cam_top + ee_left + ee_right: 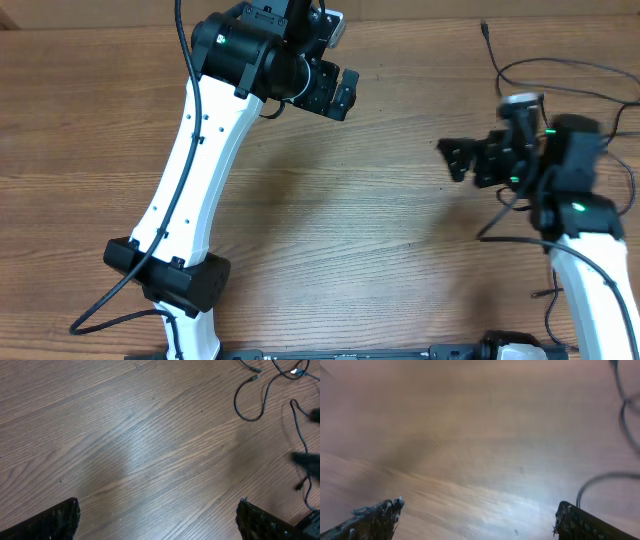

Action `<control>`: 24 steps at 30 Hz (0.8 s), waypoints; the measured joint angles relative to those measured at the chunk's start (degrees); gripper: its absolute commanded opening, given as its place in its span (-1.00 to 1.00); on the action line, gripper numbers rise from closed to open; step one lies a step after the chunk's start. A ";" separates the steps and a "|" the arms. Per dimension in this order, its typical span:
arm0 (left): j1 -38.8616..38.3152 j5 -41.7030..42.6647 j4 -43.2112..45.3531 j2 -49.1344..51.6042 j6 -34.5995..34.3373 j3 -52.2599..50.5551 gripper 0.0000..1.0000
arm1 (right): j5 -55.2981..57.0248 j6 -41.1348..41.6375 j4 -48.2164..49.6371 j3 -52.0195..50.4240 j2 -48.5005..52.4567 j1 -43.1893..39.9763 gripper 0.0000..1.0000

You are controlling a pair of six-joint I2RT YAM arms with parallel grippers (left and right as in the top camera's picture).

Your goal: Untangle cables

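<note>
at the upper right of the left wrist view we see the thin black cables (248, 419) lying in loose loops on the brown wood-grain worktop (380, 230). overhead, they sit at the right edge, near our right end effector (452, 158), whose fingers are spread wide, holding nothing. our left end effector (347, 92), upper centre, is likewise wide and empty, well apart from the cords.

The left arm (195, 170), white-shelled with black joints, slanted up from its base at the bottom of the overhead view. Its black wrist bent rightward, the black jaws spread wide and empty. The right arm (595, 270), white and black likewise, pointed leftward, its jaws also wide and empty, well apart from the left's.
</note>
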 measured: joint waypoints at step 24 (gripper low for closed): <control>0.00 0.02 0.00 0.00 0.00 0.00 1.00 | 9.01 -1.05 1.09 0.00 20.35 6.67 1.00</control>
